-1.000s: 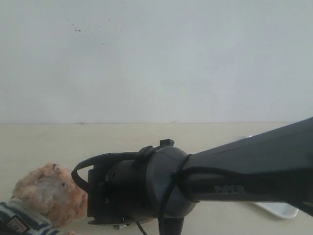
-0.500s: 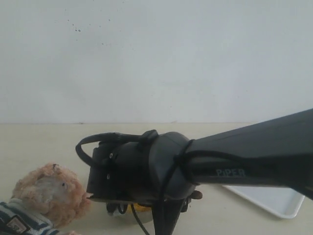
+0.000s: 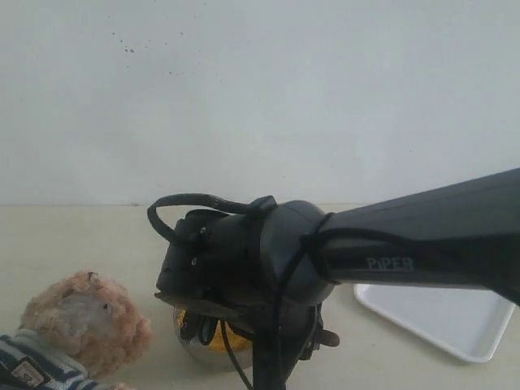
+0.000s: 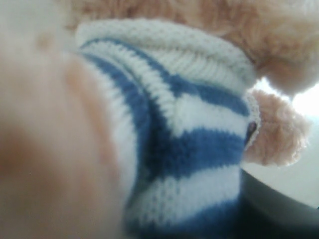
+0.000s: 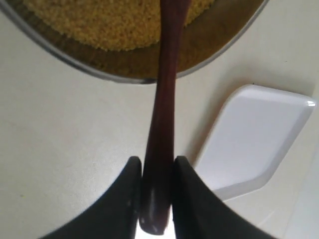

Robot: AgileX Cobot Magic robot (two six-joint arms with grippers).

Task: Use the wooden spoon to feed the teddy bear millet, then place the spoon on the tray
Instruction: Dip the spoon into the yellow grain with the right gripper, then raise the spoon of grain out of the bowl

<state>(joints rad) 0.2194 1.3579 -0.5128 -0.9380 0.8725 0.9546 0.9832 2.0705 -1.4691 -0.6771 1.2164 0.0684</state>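
The teddy bear sits at the lower left, fluffy head up and striped shirt at the frame edge. In the left wrist view its blue-and-white shirt fills the space at the jaws, and a dark finger lies against it. The right gripper is shut on the handle end of the wooden spoon. The spoon reaches over the steel bowl above the millet, and its tip runs out of frame. The white tray lies beside the bowl.
The right arm's black wrist hangs over the bowl with its cable looped on top. It hides most of the yellow millet. The tray lies to the right of it. A plain wall stands behind the beige tabletop.
The right arm's wrist has risen and shifted right, uncovering the bowl of millet and more of the tray. The teddy bear has not moved.
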